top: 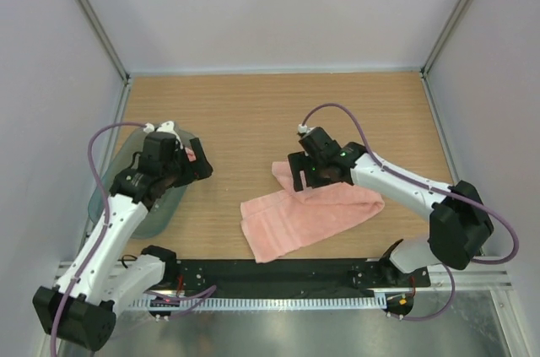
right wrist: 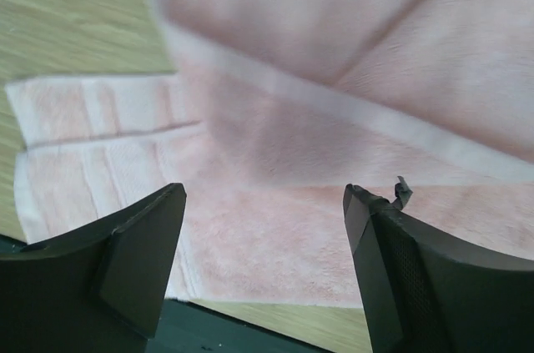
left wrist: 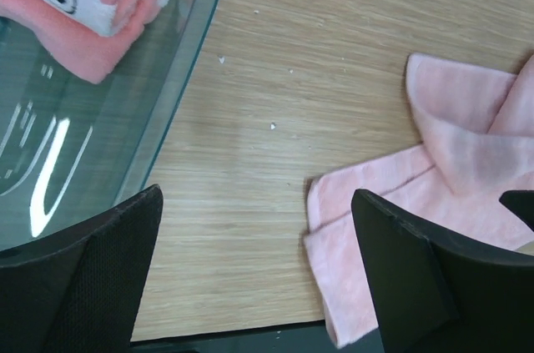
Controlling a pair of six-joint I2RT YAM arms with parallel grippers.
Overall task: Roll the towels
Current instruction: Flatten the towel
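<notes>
Salmon-pink terry towel (top: 308,213) is lying folded on the wooden worktop (top: 253,112), right of centre, far corner flipped. Right jaws are hovering released above it, left jaws released by the translucent grey-green plastic tray (top: 156,215); rolling is likely needing an even, full-width pinch.

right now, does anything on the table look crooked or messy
The flat towel lies askew on the table, and its end by the open right gripper is flopped over in a crooked fold, not a tight roll. The rolled towel in the tray looks tidy.
</notes>
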